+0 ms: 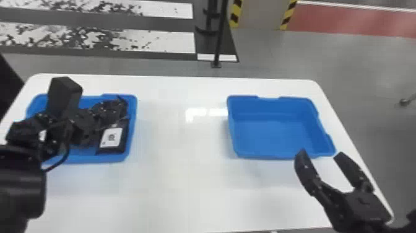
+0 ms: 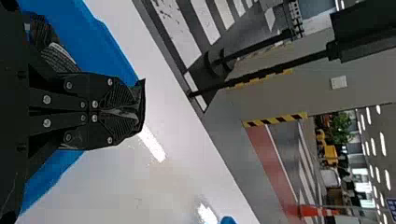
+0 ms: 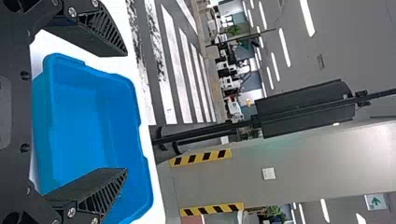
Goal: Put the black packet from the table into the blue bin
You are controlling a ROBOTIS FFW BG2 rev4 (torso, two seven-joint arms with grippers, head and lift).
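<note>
My left gripper [image 1: 120,112] is over the right part of the left blue bin [image 1: 133,127] in the head view. In the left wrist view the fingers of my left gripper [image 2: 136,112] are shut on the black packet [image 2: 142,88], whose thin dark edge sticks out past the tips; the rest of it is hidden between them. Blue bin wall [image 2: 109,49] lies behind the fingers there. At the table's right side, my right gripper [image 1: 319,154] stands open and holds nothing, by the near edge of the right blue bin. My right gripper [image 3: 125,112] has its fingers wide apart in its wrist view.
A black item with a white label [image 1: 111,138] lies in the left bin, partly under the left arm. The second blue bin [image 1: 278,133], empty inside, stands on the right of the white table [image 1: 182,186]. A black pole [image 1: 219,40] stands on the floor beyond the table.
</note>
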